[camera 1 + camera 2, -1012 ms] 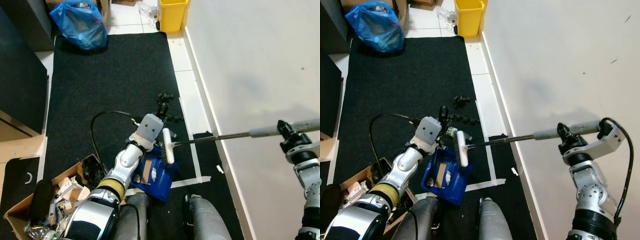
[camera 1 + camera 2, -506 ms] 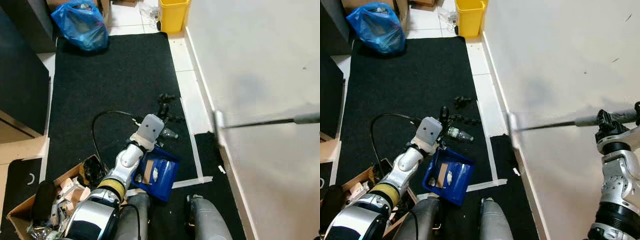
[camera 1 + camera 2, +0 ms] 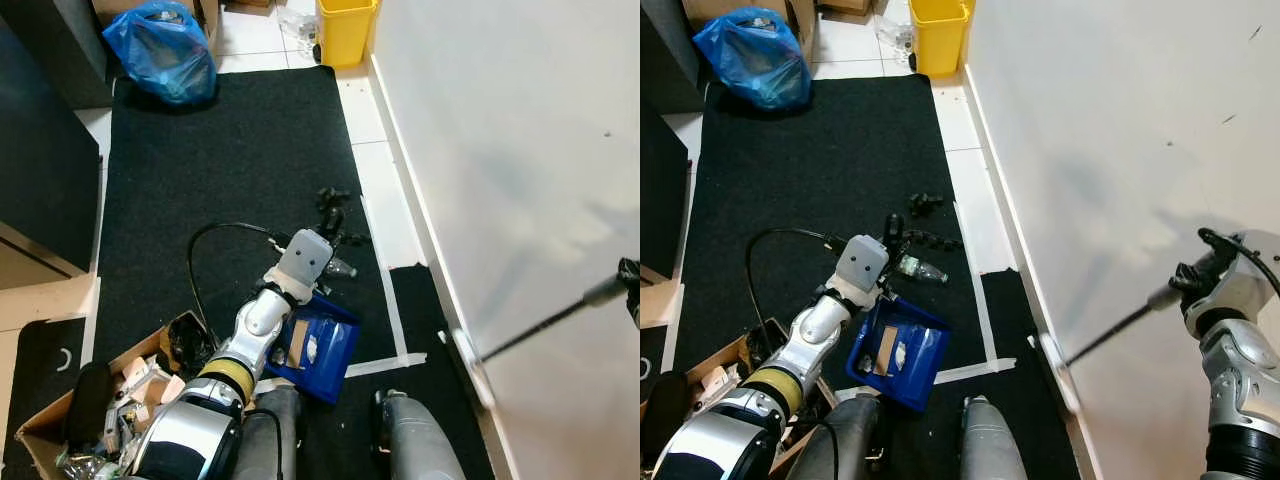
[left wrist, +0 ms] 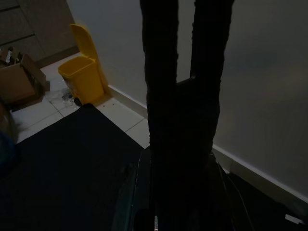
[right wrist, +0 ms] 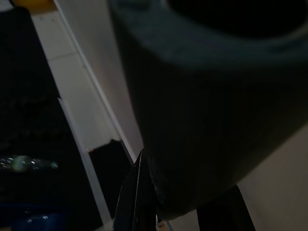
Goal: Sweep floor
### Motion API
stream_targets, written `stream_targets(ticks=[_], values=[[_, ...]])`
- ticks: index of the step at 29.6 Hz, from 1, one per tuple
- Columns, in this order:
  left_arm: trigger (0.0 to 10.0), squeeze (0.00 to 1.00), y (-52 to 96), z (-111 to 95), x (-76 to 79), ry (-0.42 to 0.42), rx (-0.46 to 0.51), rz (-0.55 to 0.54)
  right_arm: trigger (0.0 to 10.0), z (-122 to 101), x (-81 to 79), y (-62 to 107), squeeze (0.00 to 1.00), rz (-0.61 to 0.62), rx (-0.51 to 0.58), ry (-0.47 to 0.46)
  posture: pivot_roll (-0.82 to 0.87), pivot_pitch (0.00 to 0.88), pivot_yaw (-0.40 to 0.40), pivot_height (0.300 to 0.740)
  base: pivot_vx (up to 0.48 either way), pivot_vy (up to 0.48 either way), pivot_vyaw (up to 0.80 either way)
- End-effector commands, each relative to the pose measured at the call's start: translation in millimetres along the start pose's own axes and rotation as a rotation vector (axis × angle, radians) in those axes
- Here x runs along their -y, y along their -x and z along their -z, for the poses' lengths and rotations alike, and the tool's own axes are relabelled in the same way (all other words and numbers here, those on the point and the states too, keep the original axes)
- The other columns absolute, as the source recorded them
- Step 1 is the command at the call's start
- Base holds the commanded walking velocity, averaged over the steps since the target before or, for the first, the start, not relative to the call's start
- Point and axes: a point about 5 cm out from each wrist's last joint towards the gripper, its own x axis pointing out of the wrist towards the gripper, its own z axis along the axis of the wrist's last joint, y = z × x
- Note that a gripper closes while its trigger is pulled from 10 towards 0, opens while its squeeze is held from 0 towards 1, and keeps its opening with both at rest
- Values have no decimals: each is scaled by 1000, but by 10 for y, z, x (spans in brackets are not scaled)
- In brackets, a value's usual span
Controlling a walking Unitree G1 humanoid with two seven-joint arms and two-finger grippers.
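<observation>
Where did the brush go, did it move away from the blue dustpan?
Yes. The brush head swung away from the blue dustpan to the foot of the white wall, held by the right pincer.

Wall point(image 3: 1120, 120) closing off whole right side; broom head point(image 3: 1060, 372) lying against its base, handle point(image 3: 1110, 332) slanting across narrow strip there. Black mat point(image 3: 220, 160) lying open up middle toward yellow bin point(image 3: 345, 28) and blue bag point(image 3: 160, 50). Black clutter point(image 3: 330, 210) and bottle point(image 3: 918, 270) sitting mid-mat. Blue dustpan point(image 3: 898, 352) and left arm point(image 3: 250, 330) crowding near floor; cardboard box point(image 3: 110, 400) blocking lower left. Dark cabinet point(image 3: 40, 160) walling left.
</observation>
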Motion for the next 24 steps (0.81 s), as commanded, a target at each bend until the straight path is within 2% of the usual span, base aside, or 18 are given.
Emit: stream_targets(ticks=[1,5,6,7,8,9,10,11,12,13,17,22,23,24], values=[[10000,0,3,20,138,14,-4,40,10000,0,107,44,0,38,-25,46,-62,154,-71,740,0,0,0],[10000,0,-5,15,148,16,-2,42,10000,105,104,69,0,42,-57,48,-67,157,-72,740,0,0,0],[10000,0,-8,14,153,17,-2,42,10000,172,78,69,0,36,-62,26,-71,156,-75,740,0,0,0],[10000,0,-11,11,164,18,-1,43,10000,282,-5,64,0,10,-54,-39,-70,157,-76,740,0,0,0],[10000,0,-11,11,164,18,-1,43,10000,282,-5,64,0,10,-54,-39,-70,157,-76,740,0,0,0],[10000,0,-12,10,168,19,-1,43,10000,323,-55,62,0,-6,-42,-77,-69,157,-77,740,0,0,0],[10000,0,-11,11,170,20,-1,42,10000,421,-116,65,0,-12,-60,-124,-68,157,-78,740,0,0,0],[10000,0,-11,11,170,20,-1,42,10000,421,-116,65,0,-12,-60,-124,-68,157,-78,740,0,0,0],[10000,0,-7,14,170,21,-1,41,10000,569,-201,77,0,-17,-96,-193,-64,157,-80,740,0,0,0],[10000,0,-3,16,168,21,-1,40,10000,631,-239,85,0,-19,-115,-223,-64,157,-80,740,0,0,0],[10000,0,6,23,160,21,-3,36,10000,724,-330,106,0,-36,-145,-278,-63,160,-80,740,0,0,0],[10000,0,7,24,148,20,-4,35,10000,726,-465,89,0,-64,-133,-482,-64,164,-81,740,0,0,0],[10000,0,7,24,148,20,-4,35,10000,726,-465,89,0,-64,-133,-482,-64,164,-81,740,0,0,0],[10000,0,6,23,146,20,-3,34,10000,706,-502,84,0,-78,-126,-520,-64,166,-80,740,0,0,0]])
